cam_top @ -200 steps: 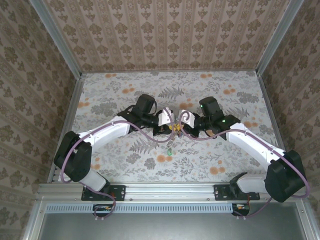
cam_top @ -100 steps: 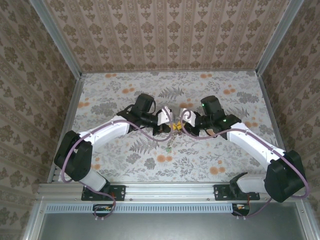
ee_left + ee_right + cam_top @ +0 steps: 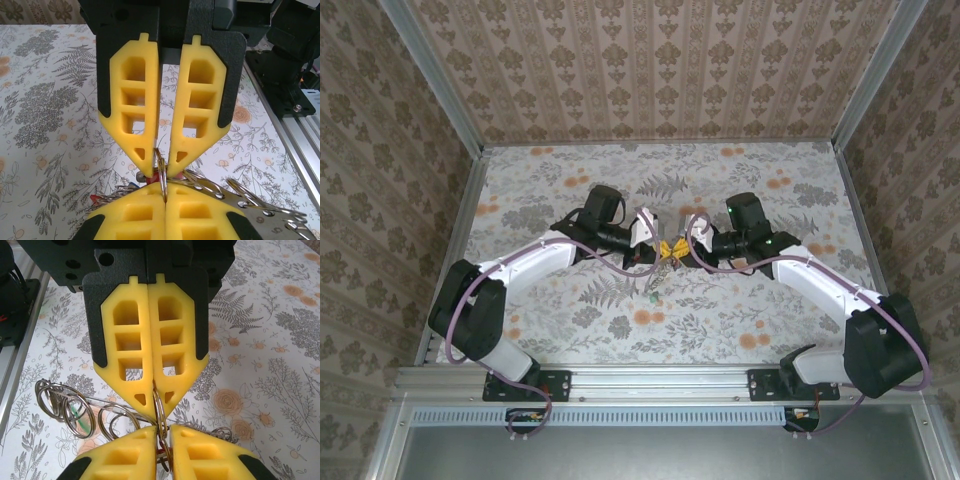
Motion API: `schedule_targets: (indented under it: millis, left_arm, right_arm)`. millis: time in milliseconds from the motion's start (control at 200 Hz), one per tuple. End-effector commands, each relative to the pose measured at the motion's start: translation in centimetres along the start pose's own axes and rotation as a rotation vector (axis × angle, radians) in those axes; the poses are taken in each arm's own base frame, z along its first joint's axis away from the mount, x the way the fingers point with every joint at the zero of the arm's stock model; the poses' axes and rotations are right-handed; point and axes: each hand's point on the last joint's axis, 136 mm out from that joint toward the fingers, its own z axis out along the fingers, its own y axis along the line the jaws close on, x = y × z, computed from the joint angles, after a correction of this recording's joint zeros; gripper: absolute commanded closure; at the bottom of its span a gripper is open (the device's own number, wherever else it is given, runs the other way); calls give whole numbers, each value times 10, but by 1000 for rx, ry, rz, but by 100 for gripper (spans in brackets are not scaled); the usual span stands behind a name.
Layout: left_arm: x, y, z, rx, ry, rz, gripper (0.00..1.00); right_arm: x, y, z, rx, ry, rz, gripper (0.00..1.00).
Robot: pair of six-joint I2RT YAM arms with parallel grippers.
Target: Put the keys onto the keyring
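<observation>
Progress judged partial. From top external view: thin silvery wire keyring (image 3: 657, 278) held over middle of flower-printed table (image 3: 550, 320), well apart from every edge, hanging below left gripper (image 3: 660, 249) and right gripper (image 3: 673, 249), tip against tip. Tiny green-headed key (image 3: 653, 296) dangling lowest, so seemingly threaded; number left impossible to tell.

From left wrist: left gripper (image 3: 164, 189) fully closed, its yellow plastic-looking pads (image 3: 135, 210) with square hollow pockets pinching one upright hard ring wire. Right gripper (image 3: 161, 167) narrow, same wire between its tips. More shiny round loops of keyring (image 3: 255, 207) trailing toward near edge; bit of red plastic (image 3: 142, 177) beside.

From right wrist: right gripper (image 3: 162, 432) nearly closed on stacked ring wires, left gripper (image 3: 156, 407) closed above. Row of smooth steel loops of keyring (image 3: 61, 401), hooked through holes in flat metal strip.
</observation>
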Motion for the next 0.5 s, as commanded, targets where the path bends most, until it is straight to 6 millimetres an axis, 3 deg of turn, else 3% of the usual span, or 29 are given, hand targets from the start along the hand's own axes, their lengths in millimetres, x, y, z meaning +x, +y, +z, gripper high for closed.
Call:
schedule_targets:
  millis: [0, 115, 190, 320, 495]
  left_arm:
    - [-23, -15, 0, 77, -87, 51, 100]
    - [-20, -11, 0, 50, -62, 48, 100]
    - [-16, -8, 1, 24, -33, 48, 89]
    - [-8, -3, 3, -12, 34, 64, 82]
    - [4, -1, 9, -33, 139, 82, 82]
  right_arm:
    - [-10, -5, -1, 20, -40, -14, 89]
    - [-11, -8, -5, 49, -21, -18, 100]
    - [-11, -8, -7, 69, 5, -34, 100]
    - [-12, -4, -7, 78, 55, -66, 100]
    - [-13, 0, -4, 92, 116, -101, 100]
